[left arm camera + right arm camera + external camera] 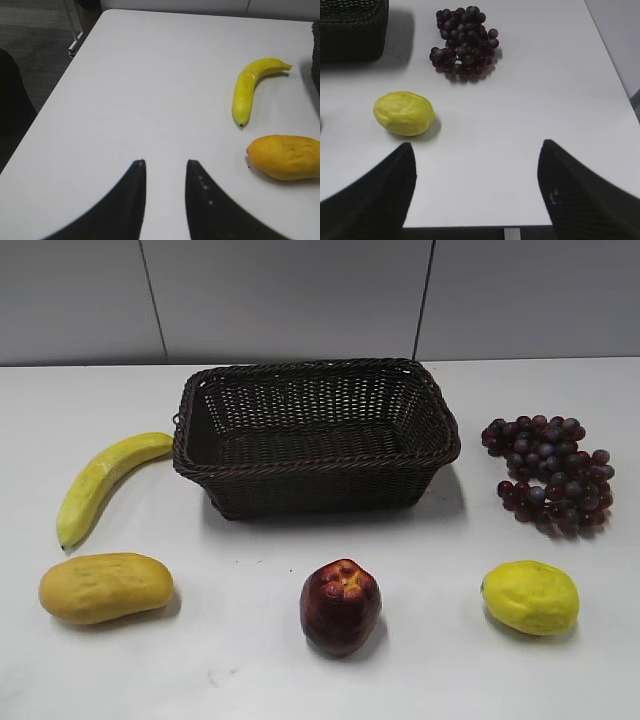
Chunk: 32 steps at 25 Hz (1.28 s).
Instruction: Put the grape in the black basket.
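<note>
While the grape [549,473] lies untouched on the tabletop [250,660] right of the black basket [315,435], nothing is done | right tool [475,192] spread wide, empty, short of the bunch | left tool [166,197] slightly parted, empty | left: reach, grasp, carry, drop in

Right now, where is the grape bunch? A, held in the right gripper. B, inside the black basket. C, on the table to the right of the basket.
C: the grape bunch lies on the table right of the empty black basket, untouched by the open right gripper.
</note>
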Available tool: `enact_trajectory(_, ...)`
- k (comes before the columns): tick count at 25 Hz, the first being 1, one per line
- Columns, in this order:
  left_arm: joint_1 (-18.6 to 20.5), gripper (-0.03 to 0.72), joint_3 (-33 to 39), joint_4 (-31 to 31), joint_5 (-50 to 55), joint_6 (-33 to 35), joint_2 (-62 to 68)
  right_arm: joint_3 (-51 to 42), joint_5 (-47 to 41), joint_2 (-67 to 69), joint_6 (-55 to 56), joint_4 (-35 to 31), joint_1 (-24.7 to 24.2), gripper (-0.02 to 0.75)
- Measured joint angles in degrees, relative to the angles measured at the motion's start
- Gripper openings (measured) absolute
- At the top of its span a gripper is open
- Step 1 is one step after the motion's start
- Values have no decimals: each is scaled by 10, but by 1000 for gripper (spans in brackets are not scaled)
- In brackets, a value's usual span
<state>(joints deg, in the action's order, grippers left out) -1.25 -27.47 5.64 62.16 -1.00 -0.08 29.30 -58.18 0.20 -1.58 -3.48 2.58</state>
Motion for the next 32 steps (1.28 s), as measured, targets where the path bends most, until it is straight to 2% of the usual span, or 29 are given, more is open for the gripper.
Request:
enact_trajectory(5,0,217,0,0,0,0,0,8,49,68,1,0,0,655)
enact_trajectory(7,0,217,0,0,0,0,0,8,60,107,7,0,0,666)
enact_trajectory(16,0,217,0,0,0,0,0,53,107,328,28,-1,0,667)
enact_trajectory(32,0,217,0,0,0,0,0,275,138,798,3,-3,0,665)
